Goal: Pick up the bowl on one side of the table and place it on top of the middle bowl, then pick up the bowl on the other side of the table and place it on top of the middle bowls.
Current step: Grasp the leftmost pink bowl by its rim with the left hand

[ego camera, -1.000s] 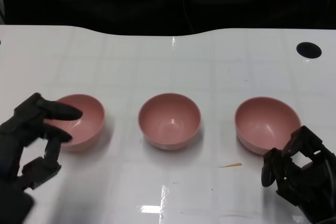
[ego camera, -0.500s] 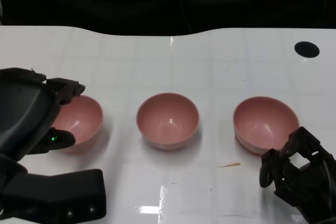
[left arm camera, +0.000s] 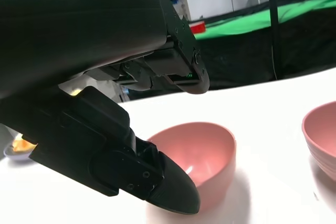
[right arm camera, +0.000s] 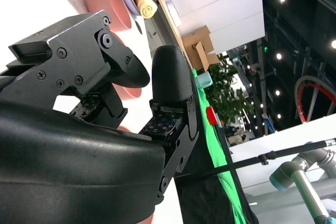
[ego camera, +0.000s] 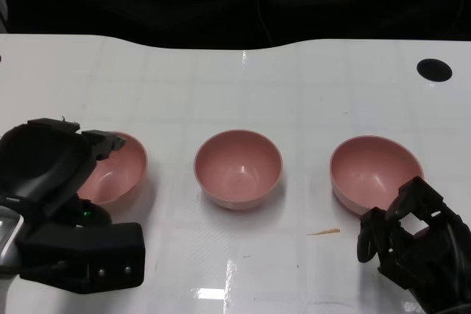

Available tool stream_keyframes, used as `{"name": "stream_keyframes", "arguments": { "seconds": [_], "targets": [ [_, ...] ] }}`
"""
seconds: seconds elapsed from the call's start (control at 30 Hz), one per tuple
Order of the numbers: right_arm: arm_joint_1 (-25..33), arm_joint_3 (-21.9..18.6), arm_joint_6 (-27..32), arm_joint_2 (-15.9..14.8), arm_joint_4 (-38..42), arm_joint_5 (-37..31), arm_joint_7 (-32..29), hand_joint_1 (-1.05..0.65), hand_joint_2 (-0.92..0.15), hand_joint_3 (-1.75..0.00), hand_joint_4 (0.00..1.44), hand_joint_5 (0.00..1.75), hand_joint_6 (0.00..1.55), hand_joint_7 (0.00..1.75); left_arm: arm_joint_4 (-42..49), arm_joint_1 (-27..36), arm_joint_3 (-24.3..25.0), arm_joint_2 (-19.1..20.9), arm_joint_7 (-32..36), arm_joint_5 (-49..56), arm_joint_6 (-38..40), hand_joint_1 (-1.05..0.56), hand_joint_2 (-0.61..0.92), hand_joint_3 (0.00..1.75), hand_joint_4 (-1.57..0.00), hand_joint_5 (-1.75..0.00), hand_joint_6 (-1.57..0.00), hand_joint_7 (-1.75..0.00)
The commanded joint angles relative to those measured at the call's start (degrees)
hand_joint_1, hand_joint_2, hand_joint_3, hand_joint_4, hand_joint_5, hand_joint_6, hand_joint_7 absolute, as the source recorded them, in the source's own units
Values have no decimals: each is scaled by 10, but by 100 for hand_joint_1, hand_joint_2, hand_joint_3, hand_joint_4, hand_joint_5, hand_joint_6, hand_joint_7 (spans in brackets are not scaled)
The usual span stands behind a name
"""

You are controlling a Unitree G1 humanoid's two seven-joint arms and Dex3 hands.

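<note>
Pink bowls sit in a row on the white bench (ego camera: 221,79): left bowl (ego camera: 118,170), middle bowl (ego camera: 238,168), right bowl (ego camera: 372,174), none stacked. Since a second ago the left hand (ego camera: 62,182) has turned over and closed in on the left bowl; its fingers are still above and beside it, apart, nothing lifted yet. The first pick-up appears imminent. The right hand (ego camera: 412,244) stays just beside the right bowl, fingers curled, holding nothing.

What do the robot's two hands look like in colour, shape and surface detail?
The left robot hand is matt black, with a rounded shell, a boxy screwed block and a small green light. The right robot hand is black too, built from angular, screw-fastened segments.
</note>
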Motion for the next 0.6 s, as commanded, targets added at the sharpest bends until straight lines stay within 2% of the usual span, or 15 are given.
{"name": "stream_keyframes", "arguments": {
  "seconds": [0.03, 0.2, 0.6],
  "targets": [
    [7, -3, 4, -2, -7, -1, -9, -3, -53, -120, 98, 175, 72, 166, 27, -13, -14, 6, 11, -17, -5, -102, 89, 1, -48, -1, -60, -1],
    [9, -1, 9, -4, -12, 0, -12, -1, -54, -121, 97, 175, 71, 166, 59, -28, -31, 9, 18, -30, -12, -101, 90, 1, -48, -1, -60, 0],
    [4, -3, 2, -3, -5, 0, -9, -4, -55, -118, 96, 175, 71, 166, 199, -90, -88, 6, 64, -37, -25, -102, 92, 7, -51, -1, -60, 0]
  ]
}}
